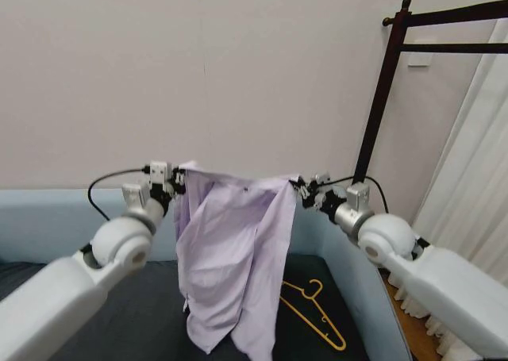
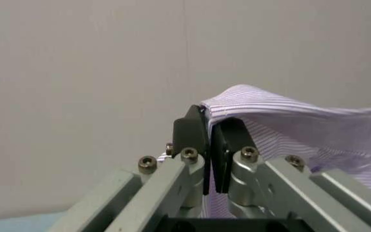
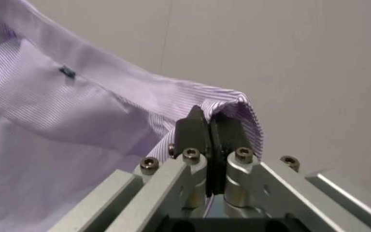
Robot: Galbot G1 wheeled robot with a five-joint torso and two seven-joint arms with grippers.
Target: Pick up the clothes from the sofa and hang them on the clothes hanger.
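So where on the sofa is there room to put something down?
The dark seat is bare between the robot's left arm and the hanging shirt. The right side is crowded: the yellow hanger lies there beside the shirt's hem. The left gripper and right gripper hold the shirt's top.

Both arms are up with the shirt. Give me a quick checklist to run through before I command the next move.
1. Left pincer grip: shut on the shirt at its top edge. Ok.
2. Right pincer grip: shut on the shirt's other top corner. Ok.
3. Shirt spread: the top edge spans between the two pincers and the body hangs below. Ok.
4. Hem clear of the sofa seat: the shirt hangs low in front of it. Cannot tell.
5. Yellow hanger in the shirt: it lies on the seat beside the shirt. Not ok.
6. Rack located: it stands to the right, past the right arm. Ok.
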